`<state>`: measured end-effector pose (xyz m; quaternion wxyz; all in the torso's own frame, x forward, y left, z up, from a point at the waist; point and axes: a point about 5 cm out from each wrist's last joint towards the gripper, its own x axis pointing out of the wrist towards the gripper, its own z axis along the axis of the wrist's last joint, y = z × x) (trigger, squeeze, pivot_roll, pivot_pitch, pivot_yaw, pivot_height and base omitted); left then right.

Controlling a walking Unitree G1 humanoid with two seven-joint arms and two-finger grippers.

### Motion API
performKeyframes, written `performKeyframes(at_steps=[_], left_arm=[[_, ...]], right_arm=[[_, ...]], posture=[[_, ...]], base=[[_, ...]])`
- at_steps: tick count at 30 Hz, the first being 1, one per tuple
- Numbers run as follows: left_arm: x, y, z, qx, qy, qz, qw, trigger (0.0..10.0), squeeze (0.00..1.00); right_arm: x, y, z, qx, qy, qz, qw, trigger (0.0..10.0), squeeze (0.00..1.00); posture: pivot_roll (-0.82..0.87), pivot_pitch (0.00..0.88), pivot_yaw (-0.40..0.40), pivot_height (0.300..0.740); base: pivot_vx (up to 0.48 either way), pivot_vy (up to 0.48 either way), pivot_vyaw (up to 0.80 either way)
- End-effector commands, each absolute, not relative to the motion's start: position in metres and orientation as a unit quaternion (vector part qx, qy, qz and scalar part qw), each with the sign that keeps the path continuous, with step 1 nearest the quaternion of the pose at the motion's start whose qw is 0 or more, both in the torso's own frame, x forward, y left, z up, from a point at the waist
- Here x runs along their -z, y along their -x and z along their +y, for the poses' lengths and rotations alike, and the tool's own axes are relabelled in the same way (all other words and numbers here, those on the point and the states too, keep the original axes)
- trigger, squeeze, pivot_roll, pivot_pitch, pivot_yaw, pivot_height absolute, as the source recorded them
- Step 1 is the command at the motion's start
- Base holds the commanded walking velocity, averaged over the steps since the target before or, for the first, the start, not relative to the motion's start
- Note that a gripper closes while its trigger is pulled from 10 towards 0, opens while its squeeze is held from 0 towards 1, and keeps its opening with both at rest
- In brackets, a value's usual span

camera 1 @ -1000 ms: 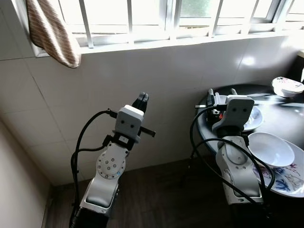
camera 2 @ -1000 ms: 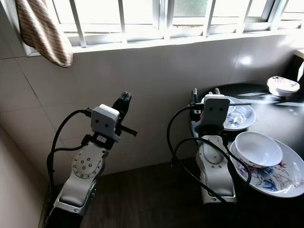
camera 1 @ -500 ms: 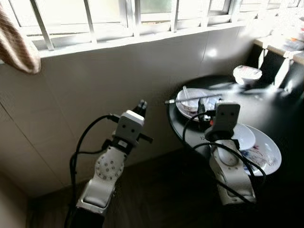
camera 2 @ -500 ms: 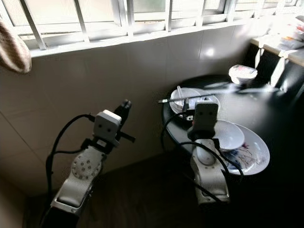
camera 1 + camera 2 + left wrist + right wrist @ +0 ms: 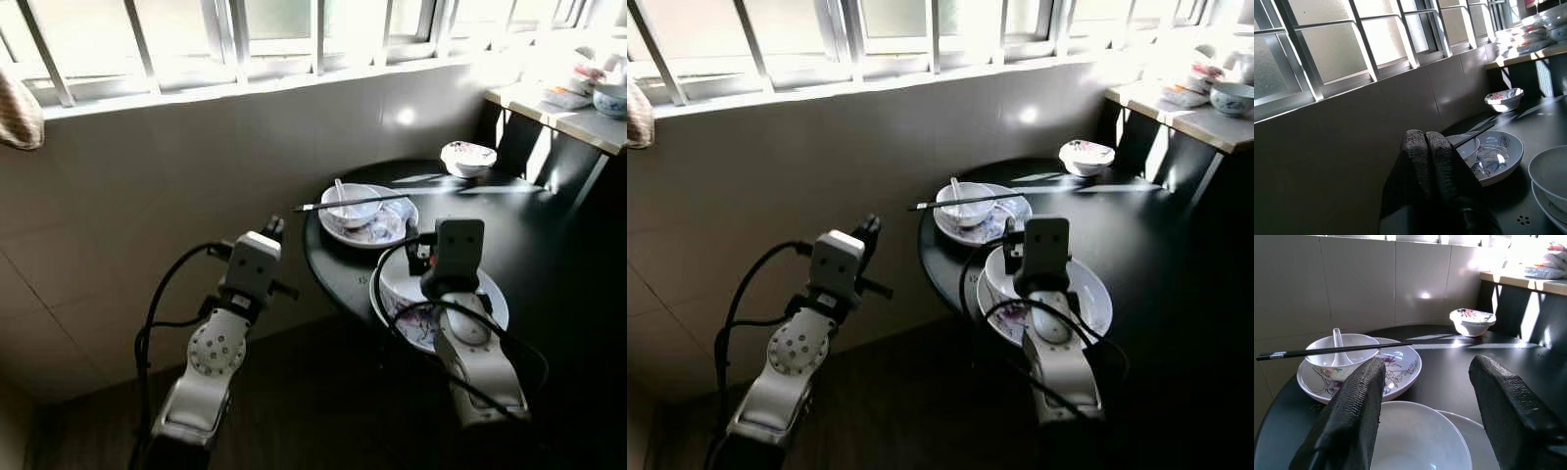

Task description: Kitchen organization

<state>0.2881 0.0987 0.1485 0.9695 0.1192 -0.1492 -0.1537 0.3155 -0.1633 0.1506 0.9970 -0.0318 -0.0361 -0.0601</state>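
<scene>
A round black table [image 5: 549, 245] stands against the tiled wall under a barred window [image 5: 245, 39]. The right gripper [image 5: 1425, 396] hovers low over the near edge of the table, its two black fingers [image 5: 1352, 416] spread wide apart and empty; between them, just below, sits a plain white bowl [image 5: 1420, 440] resting in a larger flowered plate [image 5: 490, 308]. The fingers touch nothing.

Farther back on the table, near the wall, a second flowered plate [image 5: 387, 227] carries a small white bowl [image 5: 350, 203] with a white spoon [image 5: 1337, 340] standing in it, and a pair of black chopsticks [image 5: 1327, 351] lies across the bowl's rim, jutting past the table edge (toward the robot's left). A small patterned bowl [image 5: 467, 157] sits alone at the far side, well apart from the plates.

The left gripper [image 5: 1427, 147] is raised in front of the wall, left of the table, its fingers pressed together with nothing between them. A striped cloth [image 5: 15, 108] hangs at the window's left end.
</scene>
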Motion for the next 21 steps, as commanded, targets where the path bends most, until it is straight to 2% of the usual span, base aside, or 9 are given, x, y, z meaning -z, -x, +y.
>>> performKeyframes(at_steps=[1,9,16,21], left_arm=[[-0.143,-0.290,0.102,0.153,-0.130,-0.133,0.970,10.0,0.00],[-0.129,-0.288,0.105,0.160,-0.140,-0.096,0.972,10.0,0.00],[-0.113,-0.282,0.110,0.172,-0.140,-0.059,0.973,10.0,0.00],[-0.079,-0.279,0.119,0.158,-0.129,0.006,0.979,10.0,0.00]], right_arm=[[-0.146,-0.317,-0.162,0.061,0.010,-0.014,0.998,10.0,0.00],[-0.127,-0.321,-0.176,0.094,-0.075,0.066,0.991,10.0,0.00],[-0.126,-0.323,-0.185,0.111,-0.088,0.076,0.987,10.0,0.00],[-0.120,-0.325,-0.189,0.114,-0.094,0.099,0.984,10.0,0.00]], posture=[[0.08,0.000,0.007,0.740],[0.08,0.000,0.008,0.740],[0.08,0.000,0.007,0.740],[0.09,0.000,0.004,0.740]], base=[[0.000,0.000,0.00],[0.000,0.000,0.00],[0.000,0.000,0.00],[0.000,0.000,0.00]])
